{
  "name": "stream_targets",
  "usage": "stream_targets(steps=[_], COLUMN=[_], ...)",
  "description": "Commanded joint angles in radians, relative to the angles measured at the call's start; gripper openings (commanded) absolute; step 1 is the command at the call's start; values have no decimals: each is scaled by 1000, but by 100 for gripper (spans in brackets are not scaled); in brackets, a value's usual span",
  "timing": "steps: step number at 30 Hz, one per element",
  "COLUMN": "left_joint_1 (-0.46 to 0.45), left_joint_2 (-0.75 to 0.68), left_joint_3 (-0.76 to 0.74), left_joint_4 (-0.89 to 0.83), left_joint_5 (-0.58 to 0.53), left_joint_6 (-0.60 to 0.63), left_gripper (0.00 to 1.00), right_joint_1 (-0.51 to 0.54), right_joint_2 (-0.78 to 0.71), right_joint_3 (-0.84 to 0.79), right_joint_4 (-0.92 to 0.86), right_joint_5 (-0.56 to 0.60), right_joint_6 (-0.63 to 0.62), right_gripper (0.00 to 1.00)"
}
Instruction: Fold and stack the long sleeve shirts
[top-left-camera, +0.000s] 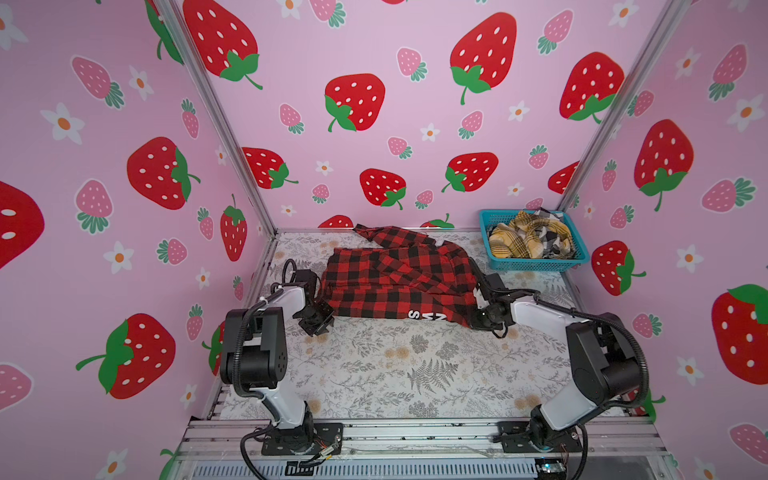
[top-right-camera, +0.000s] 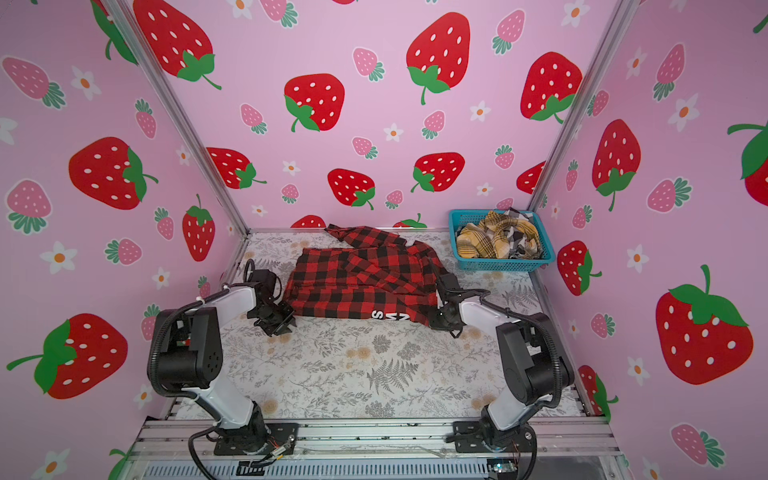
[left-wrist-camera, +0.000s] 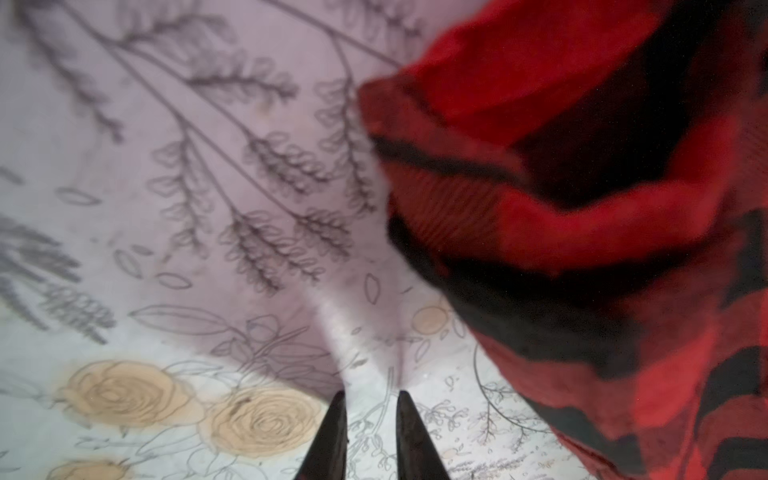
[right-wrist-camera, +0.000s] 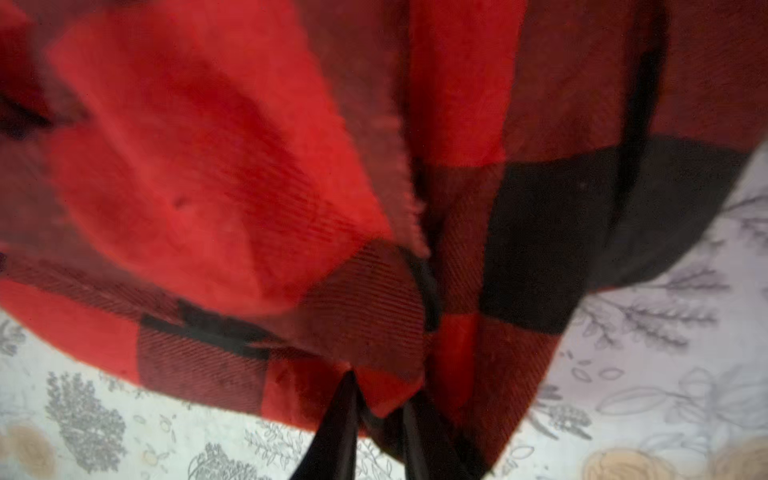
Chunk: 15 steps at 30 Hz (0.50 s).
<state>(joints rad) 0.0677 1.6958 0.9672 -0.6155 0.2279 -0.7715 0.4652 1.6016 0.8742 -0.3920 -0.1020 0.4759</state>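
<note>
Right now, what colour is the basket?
The basket is teal, clearest in a top view.

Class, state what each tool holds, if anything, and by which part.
The right tool pinches the red-and-black checked shirt at its near corner, beside the white lettering. The left tool holds nothing.

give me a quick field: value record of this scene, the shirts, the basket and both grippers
red-and-black shirt: lying rumpled on the table, white lettering at its near edge
basket: teal, back right corner, holds the yellow plaid shirt and black-white plaid shirt, crumpled
left gripper: narrow gap, nothing between, beside the shirt's near left corner
right gripper: shut on the red-and-black shirt's near right corner
stacking: not yet started
</note>
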Motion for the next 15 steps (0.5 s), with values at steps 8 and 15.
stream_targets(steps=[8, 15], left_joint_1=[-3, 9], left_joint_2=[-145, 55], left_joint_3=[86, 415], left_joint_4=[-126, -180], left_joint_5=[-23, -76], left_joint_6=[18, 50], left_gripper=[43, 65], right_joint_1=[43, 39], right_joint_2=[-124, -48], right_joint_3=[59, 205], right_joint_4=[-152, -166], right_joint_5=[115, 106], right_joint_6=[4, -1], right_gripper=[54, 56])
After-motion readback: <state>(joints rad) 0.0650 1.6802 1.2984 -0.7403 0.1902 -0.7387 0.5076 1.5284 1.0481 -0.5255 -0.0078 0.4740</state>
